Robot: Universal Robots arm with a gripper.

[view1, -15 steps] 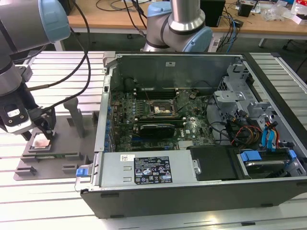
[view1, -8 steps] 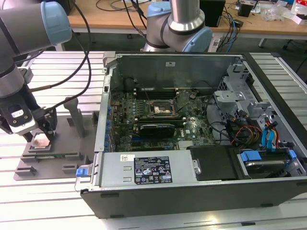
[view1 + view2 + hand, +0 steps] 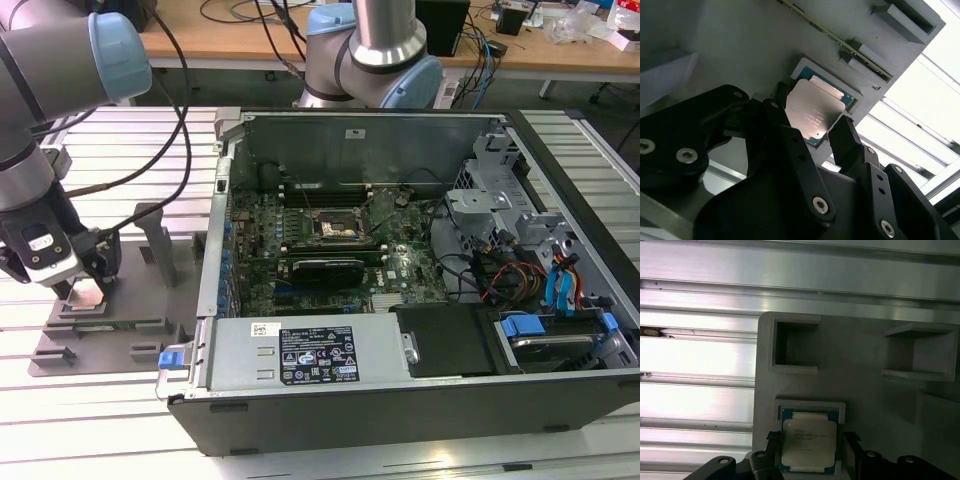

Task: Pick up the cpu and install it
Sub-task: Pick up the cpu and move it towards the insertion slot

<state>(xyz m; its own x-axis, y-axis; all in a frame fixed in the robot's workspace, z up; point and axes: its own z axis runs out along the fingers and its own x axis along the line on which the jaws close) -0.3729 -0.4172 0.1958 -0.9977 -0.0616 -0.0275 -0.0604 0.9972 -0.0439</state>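
Observation:
The cpu (image 3: 808,446), a small square chip with a silvery top and a green rim, lies in a shallow pocket of the grey fixture plate (image 3: 860,390). My gripper (image 3: 810,440) is lowered over it, one black finger on each side of the chip. The fingers stand close to its edges with narrow gaps, so the gripper is open. In the second wrist view the cpu (image 3: 812,112) sits between the same fingers (image 3: 842,135) of the gripper (image 3: 811,116). At the exterior view's left, the gripper (image 3: 85,285) is down on the fixture plate (image 3: 110,340) over the cpu (image 3: 88,294).
An open computer case (image 3: 560,160) takes up the middle and the exterior view's right, with the motherboard's black socket (image 3: 335,228) inside. Upright posts (image 3: 160,245) rise from the fixture plate beside my gripper. A second robot arm's base (image 3: 370,60) stands behind the case.

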